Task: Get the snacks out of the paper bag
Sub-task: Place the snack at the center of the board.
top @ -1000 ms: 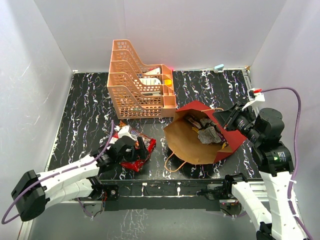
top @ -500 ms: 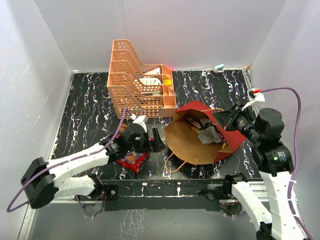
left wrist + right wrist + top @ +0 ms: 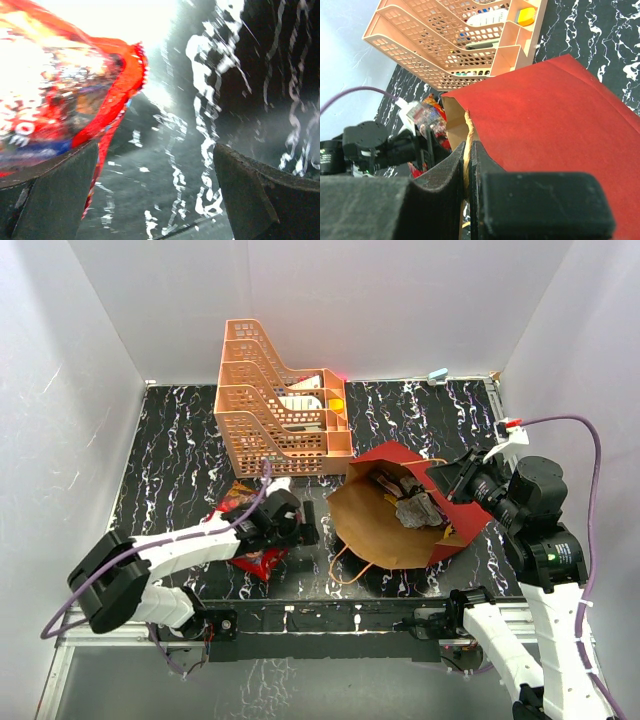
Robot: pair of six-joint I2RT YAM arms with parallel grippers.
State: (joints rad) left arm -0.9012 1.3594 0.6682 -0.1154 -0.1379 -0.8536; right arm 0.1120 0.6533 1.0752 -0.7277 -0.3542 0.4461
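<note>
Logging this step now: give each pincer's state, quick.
Left pincer: open, holding nothing.
Right pincer: shut on the paper bag by its handle.

Your stock, by colour:
- bag point(image 3: 372, 525): dark red outside, kraft brown inside
- packet point(image 3: 262, 560): glossy red, blue and white print
- packets point(image 3: 418, 508) in bag: silver-grey, dark brown
- rack point(image 3: 275, 415): peach-orange lattice
- counter point(image 3: 170, 460): black, white marble veins
- cables point(image 3: 585, 440): purple

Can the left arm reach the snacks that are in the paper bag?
Probably yes. The paper bag lies on its side, its mouth facing the open left pincer, and the right pincer pinches its handle, holding it wide. Nothing blocks the snacks inside.
</note>
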